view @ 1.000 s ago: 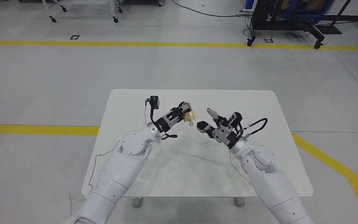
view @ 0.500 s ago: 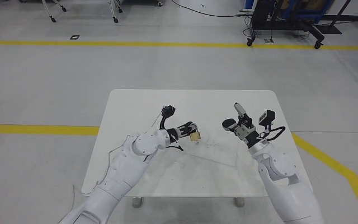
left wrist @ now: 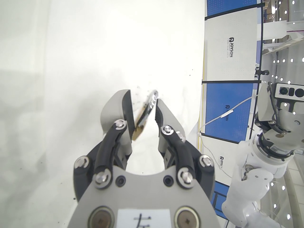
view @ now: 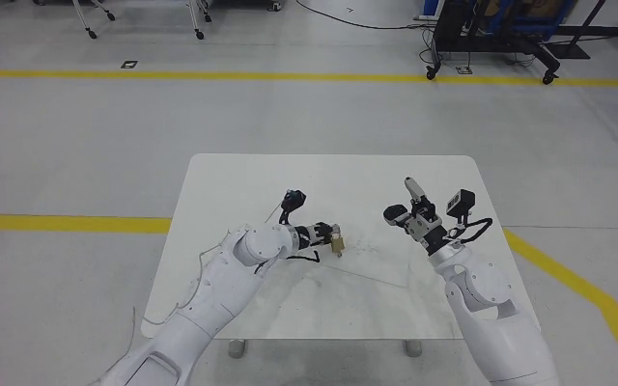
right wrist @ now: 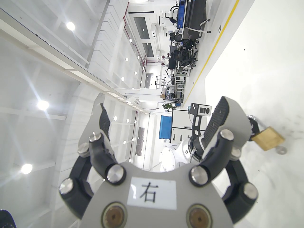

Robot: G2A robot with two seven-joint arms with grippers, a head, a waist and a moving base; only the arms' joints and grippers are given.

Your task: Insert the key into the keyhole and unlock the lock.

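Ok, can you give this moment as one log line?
left gripper: opening, releasing padlock close to table | right gripper: open, empty | key: apparently in padlock

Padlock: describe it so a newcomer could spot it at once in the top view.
Start at the white table; near its middle is the left arm's tool. The padlock is loose between the opening fingers at that tool's tip. It is the one brass-coloured thing among white and black parts.

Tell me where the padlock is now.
The padlock is between the jaws of the left gripper, near the middle of the table in the top view.
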